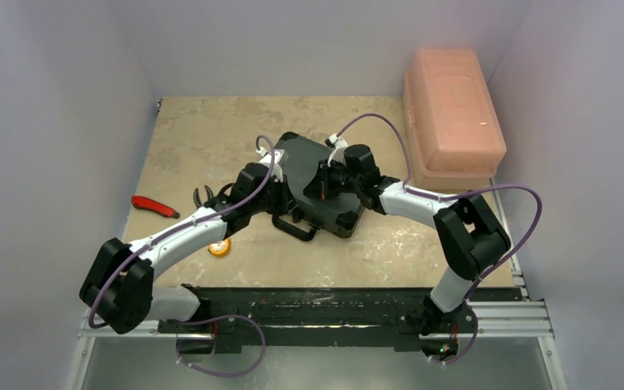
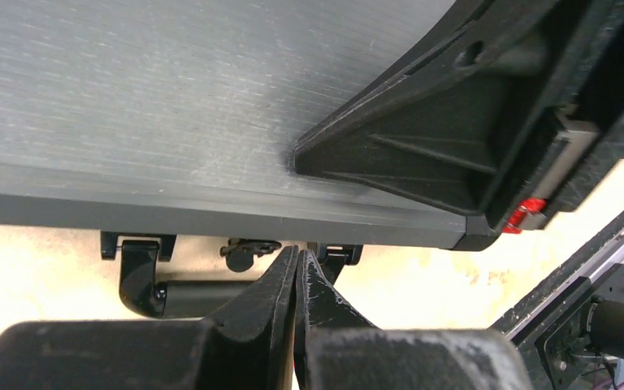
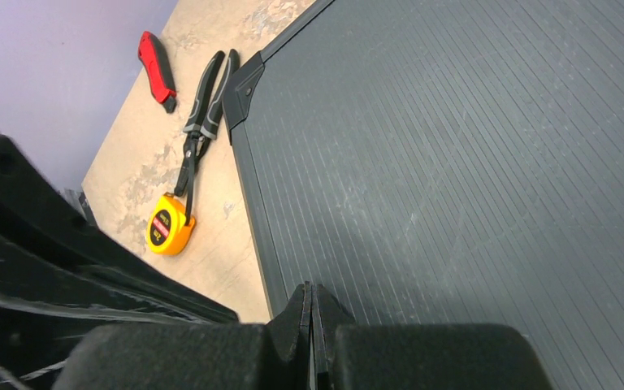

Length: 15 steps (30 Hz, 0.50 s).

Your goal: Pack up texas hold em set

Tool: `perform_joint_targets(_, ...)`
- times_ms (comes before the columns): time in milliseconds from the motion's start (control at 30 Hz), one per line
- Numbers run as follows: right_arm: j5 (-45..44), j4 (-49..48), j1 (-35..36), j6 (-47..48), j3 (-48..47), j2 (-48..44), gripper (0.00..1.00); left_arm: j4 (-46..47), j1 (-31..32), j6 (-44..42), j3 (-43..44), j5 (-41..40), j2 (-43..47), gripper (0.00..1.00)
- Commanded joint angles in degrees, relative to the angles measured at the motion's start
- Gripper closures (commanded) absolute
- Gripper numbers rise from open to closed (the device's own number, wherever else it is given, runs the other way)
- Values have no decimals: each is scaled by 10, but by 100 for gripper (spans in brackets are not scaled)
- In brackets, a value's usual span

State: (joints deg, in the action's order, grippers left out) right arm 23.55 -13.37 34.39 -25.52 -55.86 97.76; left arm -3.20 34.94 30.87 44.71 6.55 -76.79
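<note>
The black briefcase [image 1: 313, 166] lies shut on the table, its handle [image 1: 295, 229] facing the near edge. Chips, card decks and discs are hidden. My left gripper [image 1: 283, 205] is shut and empty. In the left wrist view its tips [image 2: 296, 258] sit at the case's front edge [image 2: 211, 215], between the handle [image 2: 142, 286] and a latch [image 2: 248, 248]. My right gripper [image 1: 325, 188] is shut and empty, its tips [image 3: 310, 294] over the ribbed lid [image 3: 455, 162] near the lid's edge. The right gripper's body [image 2: 455, 122] rests over the lid in the left wrist view.
A big pink plastic box [image 1: 452, 114] stands at the back right. A red utility knife [image 1: 154, 206], black pliers [image 1: 203, 197] and an orange tape measure [image 1: 219, 248] lie left of the case. They also show in the right wrist view: knife [image 3: 156, 69], pliers [image 3: 203, 114], tape measure [image 3: 169, 226].
</note>
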Motion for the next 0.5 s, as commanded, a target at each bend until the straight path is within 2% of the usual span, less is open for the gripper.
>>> perform_joint_targets(0, -49, 177, 1, 33, 48, 57, 100, 2, 2, 9, -25, -23, 44, 100)
perform_joint_targets(233, -49, 179, 1, 33, 44, 61, 100, 14, 6, 35, -75, -33, 46, 100)
perform_joint_targets(467, -49, 180, 1, 33, 44, 62, 100, 55, 13, 74, -81, -40, -2, 100)
